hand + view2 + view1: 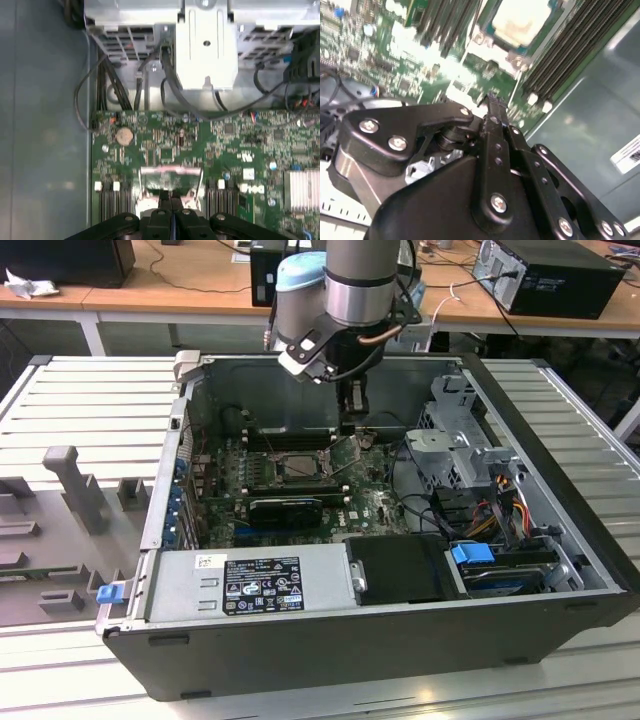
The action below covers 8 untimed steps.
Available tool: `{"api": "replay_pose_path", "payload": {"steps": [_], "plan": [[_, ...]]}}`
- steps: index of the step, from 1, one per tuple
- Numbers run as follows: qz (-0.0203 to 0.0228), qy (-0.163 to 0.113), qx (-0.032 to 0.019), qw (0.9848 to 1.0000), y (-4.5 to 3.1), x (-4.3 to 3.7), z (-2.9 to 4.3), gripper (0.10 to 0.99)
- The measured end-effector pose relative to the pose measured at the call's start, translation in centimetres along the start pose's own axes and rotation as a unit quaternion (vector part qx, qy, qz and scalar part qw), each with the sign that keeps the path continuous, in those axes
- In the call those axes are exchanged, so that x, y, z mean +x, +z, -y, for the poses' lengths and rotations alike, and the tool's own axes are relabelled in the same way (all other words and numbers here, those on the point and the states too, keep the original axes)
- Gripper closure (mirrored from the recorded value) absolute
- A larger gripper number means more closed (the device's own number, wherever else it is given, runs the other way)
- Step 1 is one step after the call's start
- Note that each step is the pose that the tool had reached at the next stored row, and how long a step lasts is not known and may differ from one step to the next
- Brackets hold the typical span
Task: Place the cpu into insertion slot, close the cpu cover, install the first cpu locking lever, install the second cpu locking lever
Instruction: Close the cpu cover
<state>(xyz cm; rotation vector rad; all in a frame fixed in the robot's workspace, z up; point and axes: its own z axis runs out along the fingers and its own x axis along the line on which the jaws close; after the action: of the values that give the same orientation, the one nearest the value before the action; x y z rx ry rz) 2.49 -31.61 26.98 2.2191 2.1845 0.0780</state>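
The exterior view gives you the tool [352, 418] hanging inside the open computer case [560, 470], just behind the insertion slot [300, 466]. The second wrist view gives you the cpu [521, 19] lying pale in that slot, with what looks like the cpu cover [492, 52] open beside it. Both wrist views show the tool's fingers [165, 212] pressed together, gripping nothing.

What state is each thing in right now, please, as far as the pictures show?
gripper: shut, apparently empty.
cpu: seated face up in the insertion slot.
cpu cover: looks open beside the cpu.
computer case: open, side panel off.
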Motion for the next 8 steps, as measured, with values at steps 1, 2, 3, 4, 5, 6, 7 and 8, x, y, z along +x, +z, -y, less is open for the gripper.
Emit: {"api": "replay_pose_path", "payload": {"steps": [1, 2, 3, 4, 5, 6, 7, 8], "plan": [[0.0001, 0.0, 0.0001, 1.0, 0.07, 0.0, -0.35, 0.98], [0.0002, 0.0, 0.0001, 1.0, 0.13, 0.0, -0.5, 0.98], [0.0001, 0.0, 0.0002, 1.0, 0.26, 0.0, -0.64, 0.98], [0.0002, 0.0, 0.0001, 1.0, 0.42, 0.0, -0.77, 0.98], [0.0004, 0.0, 0.0002, 1.0, 0.66, 0.0, -0.93, 0.98], [0.0004, -0.001, 0.001, 1.0, 0.93, 0.0, -1.45, 0.98], [0.0003, -0.003, 0.0025, 1.0, 1.01, 0.01, -2.12, 0.98], [0.0001, -0.005, 0.0032, 1.0, 1.03, 0.01, -2.39, 0.98]]}}
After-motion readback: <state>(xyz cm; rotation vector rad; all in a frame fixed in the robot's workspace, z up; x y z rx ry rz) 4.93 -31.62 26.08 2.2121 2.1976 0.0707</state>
